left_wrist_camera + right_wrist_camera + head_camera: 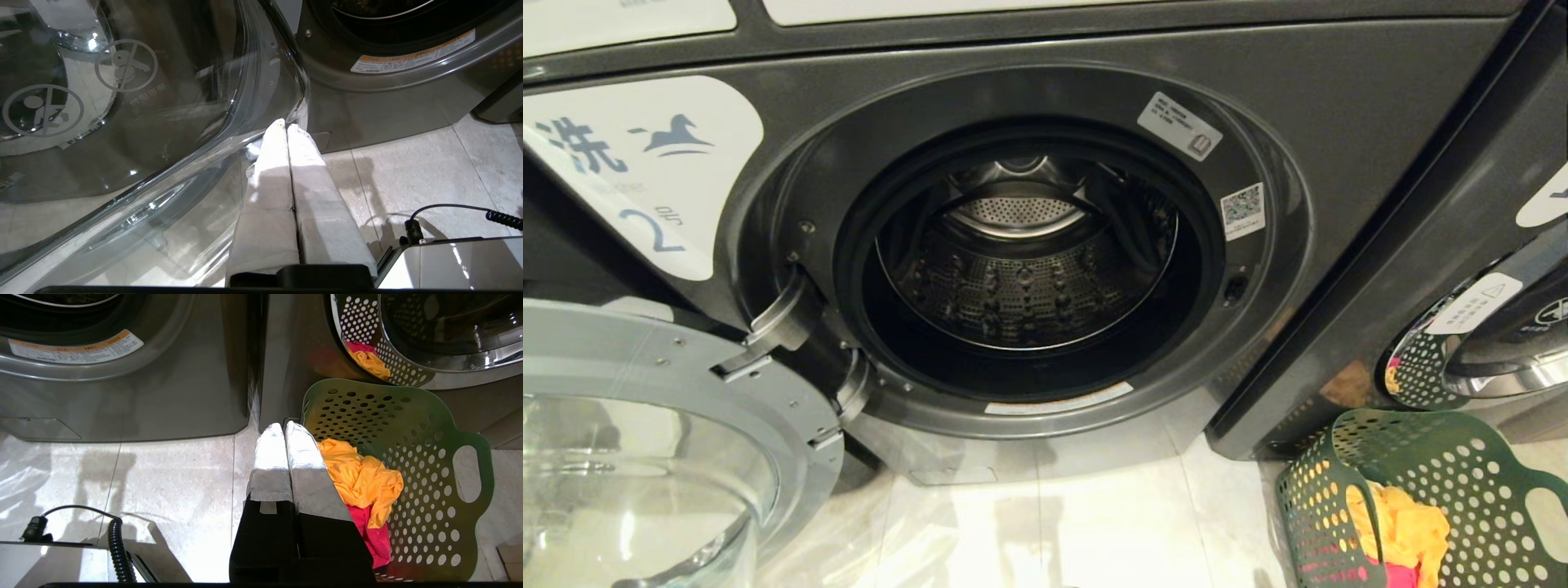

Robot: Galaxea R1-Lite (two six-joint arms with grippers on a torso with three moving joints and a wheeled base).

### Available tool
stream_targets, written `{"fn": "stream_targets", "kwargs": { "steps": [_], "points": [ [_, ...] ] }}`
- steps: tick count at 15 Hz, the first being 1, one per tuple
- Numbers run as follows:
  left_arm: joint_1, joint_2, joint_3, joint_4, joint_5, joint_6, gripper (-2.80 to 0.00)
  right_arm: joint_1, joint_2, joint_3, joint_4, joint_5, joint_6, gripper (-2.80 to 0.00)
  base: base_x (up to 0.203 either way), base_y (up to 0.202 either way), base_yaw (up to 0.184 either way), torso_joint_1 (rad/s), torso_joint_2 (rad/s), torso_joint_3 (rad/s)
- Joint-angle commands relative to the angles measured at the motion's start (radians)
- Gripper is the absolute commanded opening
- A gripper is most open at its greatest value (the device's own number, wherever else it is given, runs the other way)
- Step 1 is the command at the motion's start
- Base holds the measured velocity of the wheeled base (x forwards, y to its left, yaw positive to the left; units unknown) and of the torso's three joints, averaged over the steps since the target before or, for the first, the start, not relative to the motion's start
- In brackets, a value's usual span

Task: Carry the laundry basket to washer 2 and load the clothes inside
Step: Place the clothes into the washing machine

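Washer 2 (1339, 122), dark grey with a white horse-and-2 label (654, 163), fills the head view; its glass door (645, 457) hangs open at the lower left and the steel drum (1021, 278) holds nothing. The green laundry basket (1462, 474) stands on the floor at the lower right, before the neighbouring washer, with yellow-orange and pink-red clothes (363, 477) inside. My left gripper (286, 127) is shut, empty, low beside the open door. My right gripper (284, 428) is shut, empty, hanging at the basket's near rim (474, 473). Neither arm shows in the head view.
A second grey washer (1503, 327) with a closed chrome-ringed door stands right of washer 2; the basket mirrors in its glass. Pale floor tiles (1054, 531) lie before the machines. The open door (122, 122) takes up the left side. A coiled cable (118, 547) shows on my base.
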Motion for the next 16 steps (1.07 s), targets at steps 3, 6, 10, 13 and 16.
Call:
{"fn": "stream_targets", "kwargs": {
  "steps": [3,6,10,13,16],
  "points": [
    [0.001,0.001,0.000,0.002,0.000,0.000,-2.80,0.000,0.001,0.000,-0.001,0.004,-0.004,-2.80,0.000,0.000,0.000,-0.001,0.00,-0.141],
    [0.000,0.001,0.000,0.002,0.000,0.000,-2.80,-0.001,0.001,0.000,-0.002,0.010,-0.010,-2.80,0.000,0.000,0.000,0.000,0.00,-0.016],
    [0.000,0.001,0.000,0.002,0.000,-0.001,-2.80,-0.001,0.001,-0.026,0.010,0.000,-0.052,-2.80,0.000,0.000,0.000,0.000,0.00,0.000],
    [0.000,0.001,0.000,0.002,0.001,-0.004,-2.80,-0.001,0.103,-0.314,0.143,-0.071,-0.067,-2.80,0.000,0.000,0.000,0.000,0.00,0.000],
    [0.000,0.001,0.000,0.000,0.003,-0.009,-2.80,-0.001,0.444,-0.547,0.306,-0.215,0.142,-2.80,0.000,0.000,0.000,0.000,0.00,0.000]
  ]
}}
